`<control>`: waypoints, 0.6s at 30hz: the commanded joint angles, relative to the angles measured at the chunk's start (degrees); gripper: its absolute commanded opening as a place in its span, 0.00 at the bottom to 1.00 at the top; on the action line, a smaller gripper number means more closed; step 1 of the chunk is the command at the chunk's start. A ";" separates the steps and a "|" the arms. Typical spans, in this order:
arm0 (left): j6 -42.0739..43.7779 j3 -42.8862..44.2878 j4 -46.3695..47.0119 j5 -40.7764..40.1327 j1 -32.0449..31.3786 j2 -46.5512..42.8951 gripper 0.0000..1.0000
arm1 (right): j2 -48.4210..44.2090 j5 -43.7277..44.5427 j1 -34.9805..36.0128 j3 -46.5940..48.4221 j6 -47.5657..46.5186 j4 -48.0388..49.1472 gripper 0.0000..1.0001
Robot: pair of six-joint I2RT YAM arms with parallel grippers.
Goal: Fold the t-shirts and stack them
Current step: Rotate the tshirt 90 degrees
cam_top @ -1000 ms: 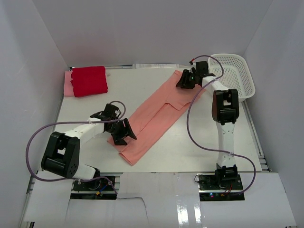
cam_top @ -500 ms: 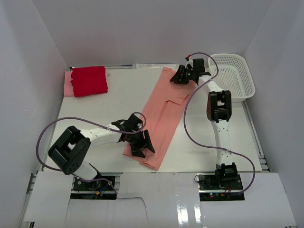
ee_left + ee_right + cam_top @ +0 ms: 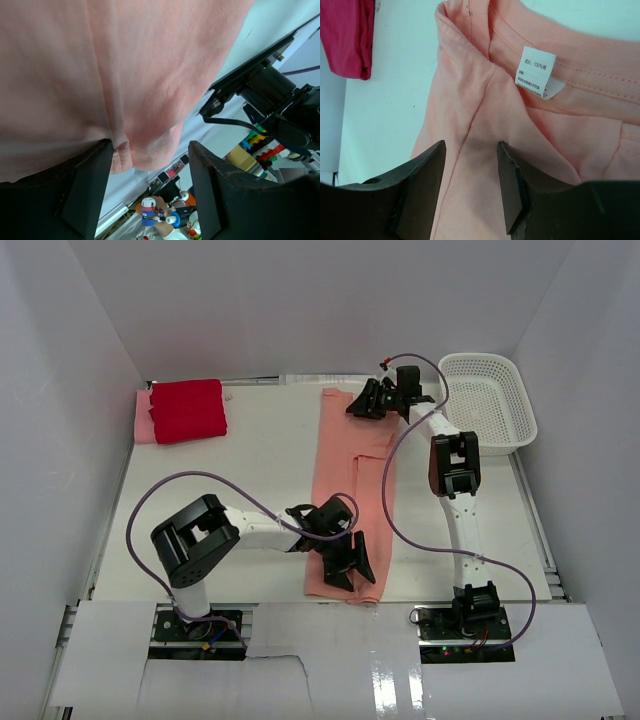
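A salmon t-shirt (image 3: pixel 345 480), folded into a long narrow strip, lies straight down the middle of the table. My left gripper (image 3: pixel 350 565) is at its near hem. In the left wrist view the jaws (image 3: pixel 150 145) stand wide apart, with the hem (image 3: pixel 125 65) beside the left finger. My right gripper (image 3: pixel 365 405) is at the collar end. In the right wrist view its fingers (image 3: pixel 470 145) stand apart over the fabric (image 3: pixel 485 100), just below the white neck label (image 3: pixel 535 72). A folded red shirt (image 3: pixel 187 408) lies on a folded pink one (image 3: pixel 143 418) at the far left.
A white plastic basket (image 3: pixel 520 415) stands at the far right corner. White walls close in the table on three sides. The near table edge and an arm's black mount (image 3: pixel 260 95) show past the hem. The red shirt's edge (image 3: pixel 347 35) shows in the right wrist view.
The salmon shirt has swung from a diagonal to lie straight front to back. My left gripper moved right and nearer with the hem end. My right gripper moved left with the collar end.
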 commanded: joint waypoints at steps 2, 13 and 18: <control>-2.63 0.39 1.73 2.70 -2.82 1.62 0.73 | 3.48 -1.71 1.10 0.57 1.38 1.86 0.52; 3.59 8.20 -10.28 -1.60 -0.38 -5.48 0.76 | 1.73 -8.47 2.51 0.22 8.40 13.97 0.51; 9.39 12.24 -19.69 -10.02 7.53 -14.97 0.76 | -5.11 -11.47 2.51 -6.09 11.93 27.24 0.51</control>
